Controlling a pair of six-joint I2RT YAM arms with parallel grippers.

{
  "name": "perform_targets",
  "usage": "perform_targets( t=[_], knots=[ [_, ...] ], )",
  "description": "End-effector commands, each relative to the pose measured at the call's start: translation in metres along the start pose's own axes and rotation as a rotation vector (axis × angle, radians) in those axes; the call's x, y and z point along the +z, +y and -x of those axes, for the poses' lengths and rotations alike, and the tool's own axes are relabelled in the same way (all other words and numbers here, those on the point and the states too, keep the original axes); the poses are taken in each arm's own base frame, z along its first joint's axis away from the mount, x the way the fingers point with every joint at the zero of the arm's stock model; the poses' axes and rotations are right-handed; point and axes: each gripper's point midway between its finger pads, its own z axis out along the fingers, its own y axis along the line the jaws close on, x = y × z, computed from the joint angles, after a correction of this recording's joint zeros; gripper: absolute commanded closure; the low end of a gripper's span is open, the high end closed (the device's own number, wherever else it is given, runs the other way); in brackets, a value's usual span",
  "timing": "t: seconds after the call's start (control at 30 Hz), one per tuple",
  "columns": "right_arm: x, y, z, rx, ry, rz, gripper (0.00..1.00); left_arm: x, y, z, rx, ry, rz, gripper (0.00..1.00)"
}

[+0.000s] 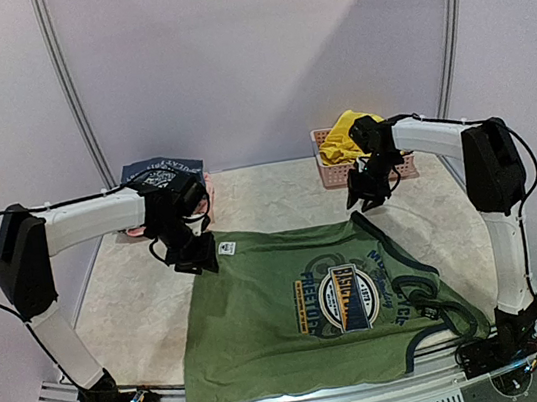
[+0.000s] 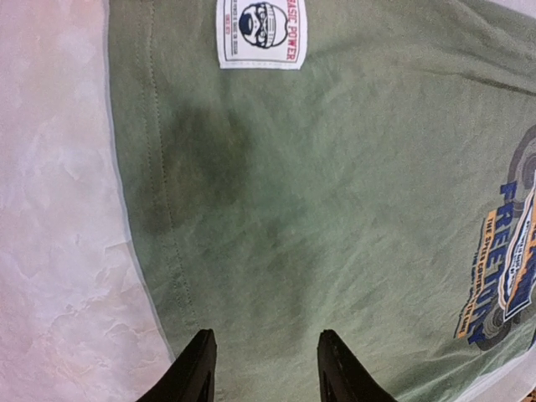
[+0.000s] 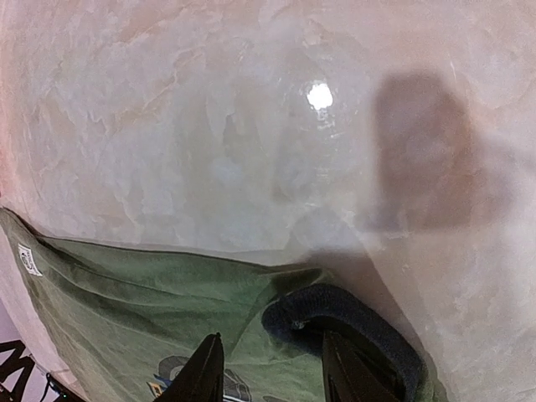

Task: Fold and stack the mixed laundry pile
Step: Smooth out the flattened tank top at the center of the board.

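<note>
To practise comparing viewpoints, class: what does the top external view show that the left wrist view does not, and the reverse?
Only the top view: the pink basket holding yellow shorts, and a dark blue garment. Only the left wrist view: the hem stitching and the readable print on the white label. Both: the green shirt, that label and the logo.

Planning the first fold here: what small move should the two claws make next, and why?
Probably lower the right one onto the far edge of the olive-green shirt and the left one onto the cloth near its left hem, and pinch it. It lies spread flat; left claw and right claw hang open above those spots, empty.
</note>
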Motion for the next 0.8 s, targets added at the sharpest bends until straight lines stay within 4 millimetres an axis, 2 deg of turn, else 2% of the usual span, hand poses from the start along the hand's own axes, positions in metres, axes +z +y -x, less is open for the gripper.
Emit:
perform_targets(
  t=[0.0, 0.33, 0.5, 0.77],
  knots=[
    [0.013, -0.002, -0.001, -0.019, 0.039, -0.002, 0.61, 0.009, 0.005, -0.002, -0.023, 0.018, 0.004, 0.59],
    [0.019, 0.002, -0.005, -0.008, 0.069, 0.025, 0.66, 0.017, 0.005, -0.001, -0.041, 0.022, -0.001, 0.60],
    [0.024, 0.002, -0.004, -0.006, 0.083, 0.026, 0.72, 0.021, 0.006, -0.002, -0.044, 0.029, 0.001, 0.60],
    [0.022, 0.002, -0.003, -0.013, 0.084, 0.022, 0.96, 0.029, 0.011, -0.009, -0.061, 0.040, 0.006, 0.61]
  ],
)
